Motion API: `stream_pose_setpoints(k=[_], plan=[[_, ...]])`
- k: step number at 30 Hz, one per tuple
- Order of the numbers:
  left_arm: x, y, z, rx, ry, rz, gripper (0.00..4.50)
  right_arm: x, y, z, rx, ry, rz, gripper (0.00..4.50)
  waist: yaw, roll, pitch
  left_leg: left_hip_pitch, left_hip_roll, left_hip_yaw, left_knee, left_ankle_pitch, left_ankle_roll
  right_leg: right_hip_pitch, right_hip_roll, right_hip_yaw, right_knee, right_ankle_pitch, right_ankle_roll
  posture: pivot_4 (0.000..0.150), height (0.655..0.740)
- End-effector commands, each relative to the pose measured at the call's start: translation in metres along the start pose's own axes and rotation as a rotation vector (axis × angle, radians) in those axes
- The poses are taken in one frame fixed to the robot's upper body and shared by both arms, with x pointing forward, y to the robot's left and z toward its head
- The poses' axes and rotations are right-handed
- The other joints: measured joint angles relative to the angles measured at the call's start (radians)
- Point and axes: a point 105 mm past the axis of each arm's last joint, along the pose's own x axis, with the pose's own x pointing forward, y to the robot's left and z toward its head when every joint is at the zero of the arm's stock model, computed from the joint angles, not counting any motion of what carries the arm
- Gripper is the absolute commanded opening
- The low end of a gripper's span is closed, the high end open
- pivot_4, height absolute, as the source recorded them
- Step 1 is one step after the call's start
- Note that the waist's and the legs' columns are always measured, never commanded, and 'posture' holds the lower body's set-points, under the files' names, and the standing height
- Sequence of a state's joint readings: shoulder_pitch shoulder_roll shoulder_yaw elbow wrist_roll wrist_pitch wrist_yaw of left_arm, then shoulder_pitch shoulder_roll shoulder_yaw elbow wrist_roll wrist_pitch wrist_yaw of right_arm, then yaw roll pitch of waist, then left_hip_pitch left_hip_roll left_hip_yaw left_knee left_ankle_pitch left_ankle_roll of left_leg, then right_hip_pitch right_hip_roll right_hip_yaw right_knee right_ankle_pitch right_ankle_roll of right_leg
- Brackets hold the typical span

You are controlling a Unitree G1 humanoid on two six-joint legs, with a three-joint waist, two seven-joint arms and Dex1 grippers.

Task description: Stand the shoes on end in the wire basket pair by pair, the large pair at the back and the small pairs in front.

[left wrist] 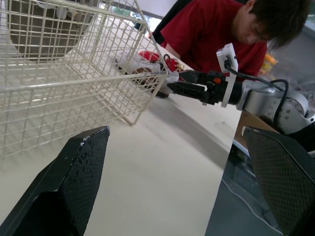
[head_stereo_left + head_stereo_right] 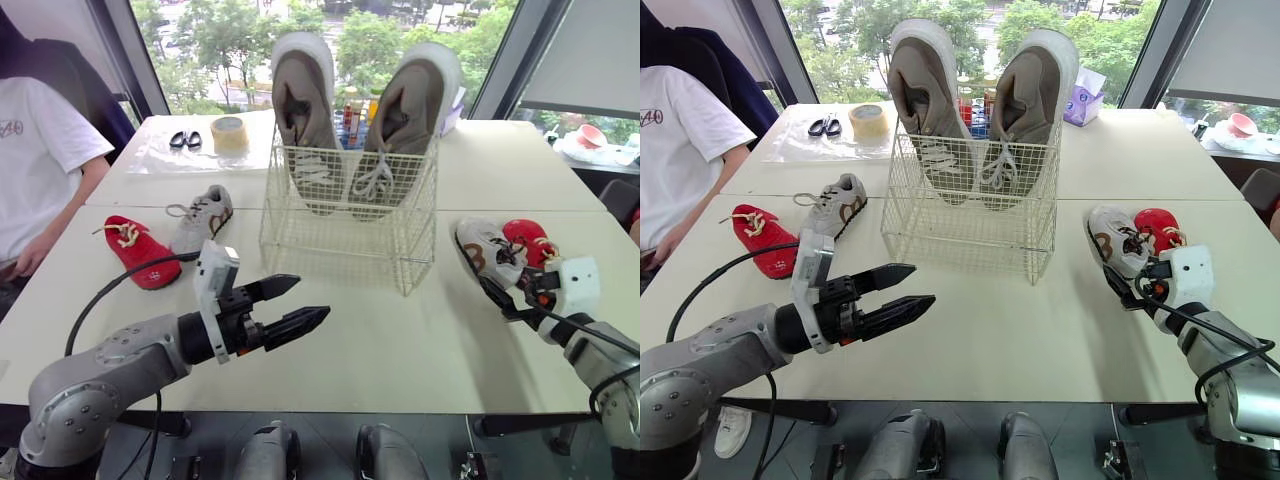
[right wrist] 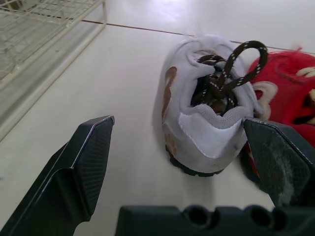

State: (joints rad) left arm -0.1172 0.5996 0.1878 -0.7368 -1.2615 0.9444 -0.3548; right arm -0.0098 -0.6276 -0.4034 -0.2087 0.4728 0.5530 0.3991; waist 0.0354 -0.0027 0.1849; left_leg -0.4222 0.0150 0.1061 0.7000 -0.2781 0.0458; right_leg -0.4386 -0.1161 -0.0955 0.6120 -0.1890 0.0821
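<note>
Two large shoes (image 2: 303, 110) standing on end at wire basket's (image 2: 345, 240) rear, basket's front half lying open, two small shoes (image 2: 140, 252) lying left of it, two further shoes (image 2: 487, 250) right, left end effector (image 2: 312, 298) and right end effector (image 3: 177, 119) gaping wide, empty.

Half-hidden red shoe (image 3: 288, 93) behind grey shoe (image 3: 197, 132)

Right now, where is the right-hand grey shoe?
The grey shoe lies on the table's right side, beside a red shoe, ahead of the open right claw.
</note>
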Motion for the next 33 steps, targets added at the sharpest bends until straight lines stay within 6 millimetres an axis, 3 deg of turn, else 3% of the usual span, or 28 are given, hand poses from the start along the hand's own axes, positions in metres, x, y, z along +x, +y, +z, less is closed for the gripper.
stream_pose_setpoints(k=[1,7,10,12,14,17,20,22,25,27,28,33], plan=[[0.001,-0.002,0.008,0.031,-0.026,-0.002,4.44,0.008,-0.006,0.0,0.001,-0.014,-0.014,4.5,0.0,0.0,0.0,0.0,0.0,0.0,0.0,0.0,0.0,0.0,0.0,0.0,0.0,0.0,0.0,0.15,0.74],[0.001,0.003,0.01,0.057,-0.022,0.025,4.44,0.026,-0.014,-0.021,0.042,0.025,-0.073,4.5,0.0,0.0,0.0,0.0,0.0,0.0,0.0,0.0,0.0,0.0,0.0,0.0,0.0,0.0,0.0,0.15,0.74],[0.001,0.006,0.011,0.065,-0.018,0.038,4.5,0.034,-0.014,-0.021,0.048,0.006,-0.091,3.7,0.0,0.0,0.0,0.0,0.0,0.0,0.0,0.0,0.0,0.0,0.0,0.0,0.0,0.0,0.0,0.15,0.74],[0.001,0.006,0.01,0.068,-0.015,0.042,4.5,0.038,-0.012,-0.02,0.043,-0.01,-0.097,2.64,-0.001,0.0,0.0,0.0,0.0,0.0,0.0,0.0,0.0,0.0,0.0,0.0,0.0,0.0,0.0,0.15,0.74],[0.0,0.006,0.01,0.069,-0.015,0.043,4.5,0.042,-0.009,-0.019,0.041,-0.021,-0.096,1.89,-0.003,0.0,0.0,0.0,0.0,0.0,0.0,0.0,0.0,0.0,0.0,0.0,0.0,0.0,0.0,0.15,0.74],[-0.001,0.007,0.01,0.072,-0.006,0.04,4.5,0.045,-0.005,-0.018,0.05,-0.039,-0.093,1.45,-0.009,0.0,0.0,0.0,0.0,0.0,-0.001,0.0,0.0,0.0,0.0,0.0,0.0,0.0,0.0,0.15,0.74],[-0.006,0.008,0.013,0.073,0.001,0.03,4.5,0.042,-0.004,-0.003,0.032,-0.111,-0.122,1.42,-0.018,0.0,0.0,0.0,0.0,0.0,-0.001,0.0,0.0,0.0,0.0,0.0,0.0,0.0,0.0,0.15,0.74],[-0.014,0.009,0.028,0.05,-0.04,0.003,4.5,0.038,-0.006,0.035,-0.009,-0.24,-0.164,1.42,-0.024,0.002,0.001,-0.001,0.0,0.0,-0.001,0.0,0.0,-0.001,0.0,0.0,0.0,0.0,0.0,0.15,0.74],[-0.031,0.017,0.061,-0.005,-0.137,-0.032,4.5,0.031,-0.004,0.105,-0.049,-0.458,-0.217,1.42,-0.032,0.004,0.002,-0.003,0.0,0.0,-0.001,0.001,-0.002,-0.005,0.0,0.0,0.001,0.0,0.0,0.15,0.74],[-0.041,0.024,0.09,-0.001,-0.198,-0.052,4.5,0.02,-0.003,0.162,-0.088,-0.626,-0.252,1.42,-0.037,0.007,0.004,-0.003,0.001,0.0,-0.001,0.002,-0.003,-0.006,0.001,0.0,0.002,0.0,0.0,0.15,0.74],[-0.044,0.028,0.1,0.009,-0.216,-0.051,4.5,0.015,0.0,0.18,-0.108,-0.68,-0.258,1.42,-0.04,0.008,0.004,-0.003,0.001,0.0,-0.002,0.002,-0.003,-0.006,0.001,0.0,0.002,0.0,0.0,0.15,0.74],[-0.051,0.056,0.157,0.056,-0.344,-0.018,4.5,-0.019,0.039,0.27,-0.309,-0.936,-0.125,1.42,-0.027,0.006,0.004,-0.003,0.0,-0.001,-0.004,0.005,-0.008,-0.004,0.001,-0.001,0.001,-0.001,0.006,0.15,0.74]])
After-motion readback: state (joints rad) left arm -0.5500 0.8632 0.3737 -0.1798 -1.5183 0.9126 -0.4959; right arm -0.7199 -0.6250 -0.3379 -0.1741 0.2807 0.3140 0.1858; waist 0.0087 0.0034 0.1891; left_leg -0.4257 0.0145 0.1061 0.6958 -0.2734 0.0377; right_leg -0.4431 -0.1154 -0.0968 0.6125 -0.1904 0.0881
